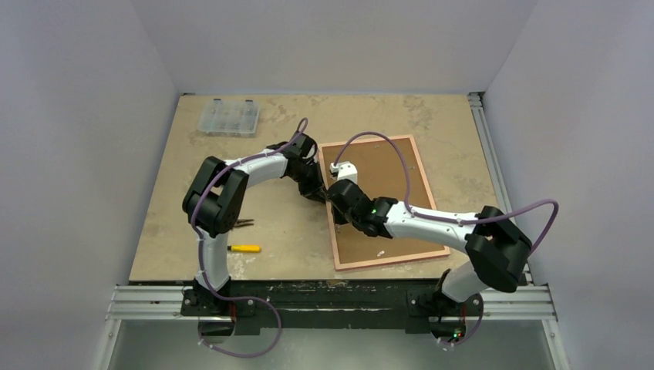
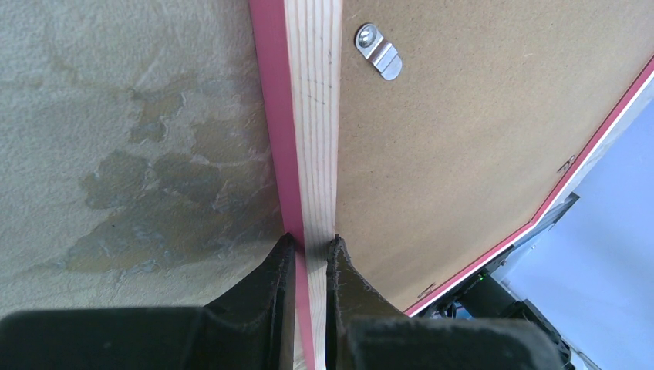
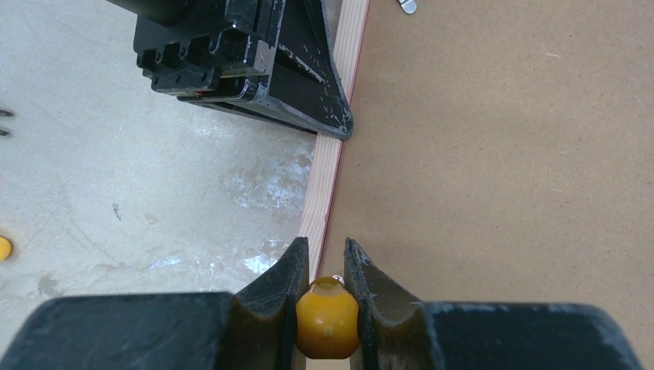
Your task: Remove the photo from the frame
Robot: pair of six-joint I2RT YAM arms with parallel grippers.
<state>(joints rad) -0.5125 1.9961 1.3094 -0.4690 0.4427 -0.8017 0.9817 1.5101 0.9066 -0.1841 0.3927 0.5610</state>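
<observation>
Both reach inward, tilted down: left gripper narrow, pinching pink-edged bare-wood frame between jaws; right gripper clamps smooth orange knob, photo brown board ahead of jaws.

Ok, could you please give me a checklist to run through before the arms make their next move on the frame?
1. The frame lies back up on the table: ok.
2. The left gripper is shut on the frame's left rail: ok.
3. The right gripper is shut on a yellow knob, above that rail's inner edge: ok.
4. The photo is out of the frame: not ok; its brown back sits inside the rim.
5. The metal clip is released: cannot tell; it lies on the photo's back beside the rail.
</observation>
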